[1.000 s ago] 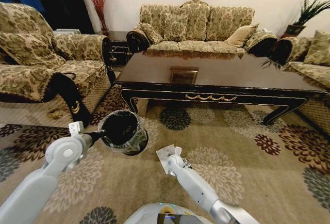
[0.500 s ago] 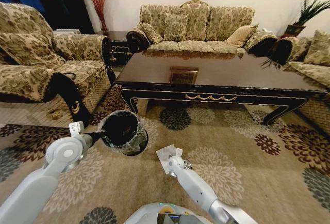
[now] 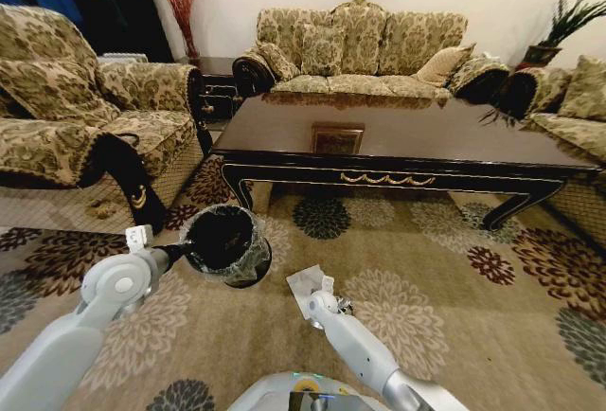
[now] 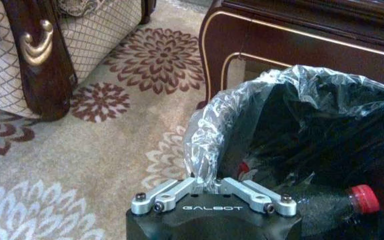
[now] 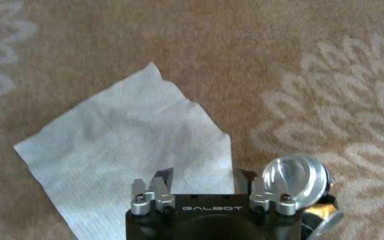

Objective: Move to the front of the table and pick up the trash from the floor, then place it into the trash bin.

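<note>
The trash bin point(image 3: 225, 241), black with a clear liner, stands tilted on the floor point(image 3: 426, 335) in front of the table point(image 3: 398, 132). My left gripper point(image 3: 186, 251) is shut on its lined rim point(image 4: 209, 165). A clear bottle with a red cap point(image 4: 362, 198) lies inside the bin. My right gripper point(image 3: 313, 299) hangs open, pointing down over a white paper sheet point(image 3: 303, 281). Its fingers point(image 5: 163, 178) straddle the paper's edge point(image 5: 125, 160). A small silver round object point(image 5: 295, 176) lies on the carpet beside that gripper.
An armchair point(image 3: 66, 117) stands at the left, a sofa point(image 3: 365, 46) behind the table, and another seat point(image 3: 578, 108) at the right. The table's curved leg point(image 4: 215, 55) is just behind the bin. Open carpet spreads to the right.
My right gripper has sunk slightly closer to the paper. The left arm and the bin have stayed put.
</note>
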